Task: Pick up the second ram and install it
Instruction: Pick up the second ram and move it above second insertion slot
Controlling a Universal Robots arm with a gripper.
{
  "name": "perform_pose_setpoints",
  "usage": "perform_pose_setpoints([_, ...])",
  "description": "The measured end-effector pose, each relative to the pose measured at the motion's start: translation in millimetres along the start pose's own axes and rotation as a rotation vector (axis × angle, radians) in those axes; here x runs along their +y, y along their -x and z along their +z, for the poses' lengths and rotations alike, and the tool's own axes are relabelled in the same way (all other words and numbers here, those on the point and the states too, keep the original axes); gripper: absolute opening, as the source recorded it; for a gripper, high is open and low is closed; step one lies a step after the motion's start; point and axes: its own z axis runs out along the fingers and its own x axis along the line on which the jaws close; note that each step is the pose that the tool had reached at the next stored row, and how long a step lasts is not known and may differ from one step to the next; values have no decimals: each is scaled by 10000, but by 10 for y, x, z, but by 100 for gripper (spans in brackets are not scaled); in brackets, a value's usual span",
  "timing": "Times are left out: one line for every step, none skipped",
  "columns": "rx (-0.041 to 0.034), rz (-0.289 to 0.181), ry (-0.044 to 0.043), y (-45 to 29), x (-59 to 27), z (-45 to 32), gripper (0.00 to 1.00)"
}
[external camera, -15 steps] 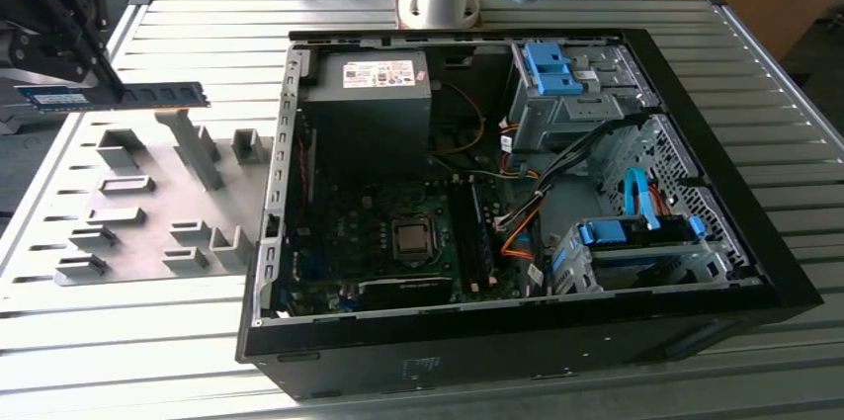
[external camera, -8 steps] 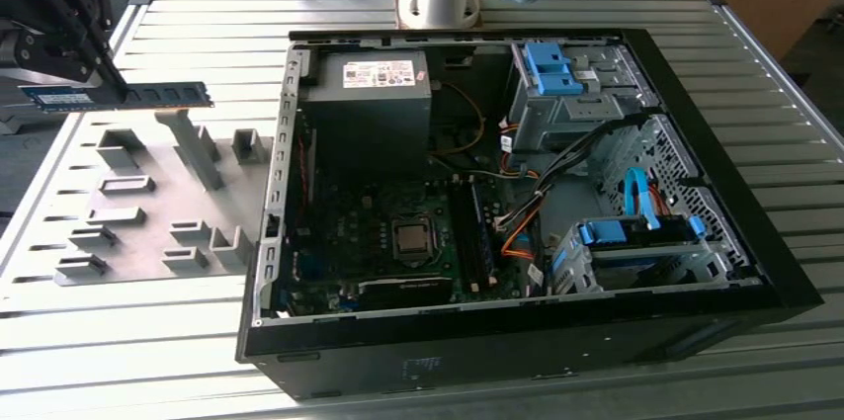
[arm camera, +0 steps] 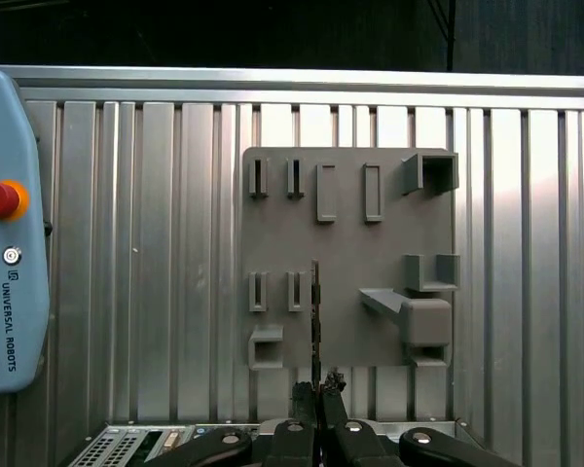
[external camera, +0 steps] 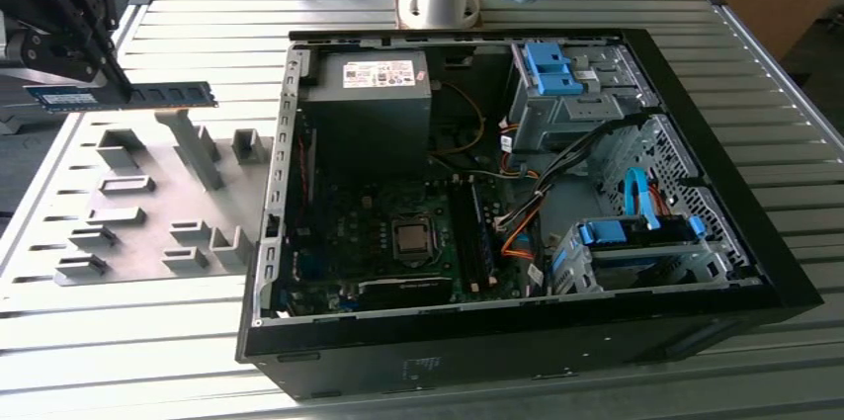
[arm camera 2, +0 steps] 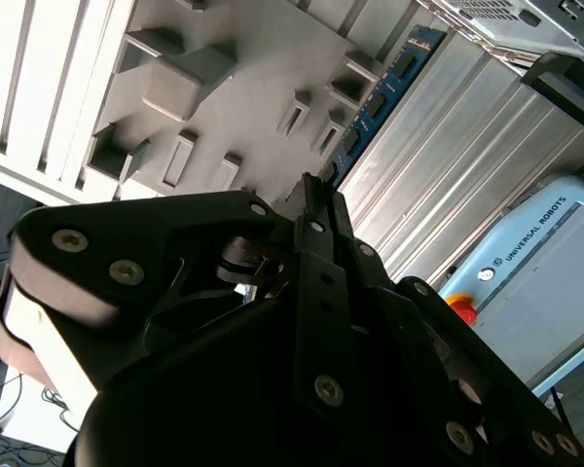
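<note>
The second ram (external camera: 126, 96) is a long, thin blue board with black chips. It hangs level in the air above the grey holder plate (external camera: 158, 193), at the exterior view's left. My gripper (external camera: 117, 84) is shut on it near its middle, reaching down from above. In the second wrist view the ram (arm camera 2: 380, 97) runs out past the closed black fingers (arm camera 2: 316, 199). In the first wrist view the ram (arm camera: 315, 311) shows edge-on as a thin dark line over the holder plate (arm camera: 350, 253), and my gripper (arm camera: 317, 384) clamps it.
An open black computer case (external camera: 738, 242) lies to the exterior view's right of the plate, with its motherboard (external camera: 395, 242), power supply (external camera: 370, 94) and blue drive bays (external camera: 554, 69) exposed. Grey holder blocks (external camera: 198, 148) stand on the plate. A teach pendant (arm camera: 10, 224) lies on the ribbed metal table (external camera: 132, 341).
</note>
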Motion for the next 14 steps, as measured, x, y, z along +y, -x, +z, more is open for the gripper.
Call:
perform_pose_setpoints([0, 0, 0, 0, -4, 0, 14])
perform_pose_setpoints([1, 0, 1, 0, -7, -1, 14])
perform_pose_setpoints([0, 0, 1, 0, -11, 0, 14])
perform_pose_setpoints([0, 1, 0, 0, -15, 0, 14])
perform_pose_setpoints([1, 1, 0, 0, -18, -1, 14])
perform_pose_setpoints([1, 0, 0, 0, -22, -1, 14])
perform_pose_setpoints([0, 1, 0, 0, -25, 0, 14])
perform_pose_setpoints([0, 0, -1, 0, -28, 0, 14])
perform_pose_setpoints([1, 0, 0, 0, -32, -1, 14])
perform_pose_setpoints([0, 0, 1, 0, -36, -1, 14])
perform_pose_setpoints([0, 0, 1, 0, -40, -1, 14])
perform_pose_setpoints([0, 0, 0, 0, -43, -1, 14])
perform_pose_setpoints([0, 0, 0, 0, -47, -1, 14])
perform_pose_setpoints([1, 0, 1, 0, -50, -1, 14])
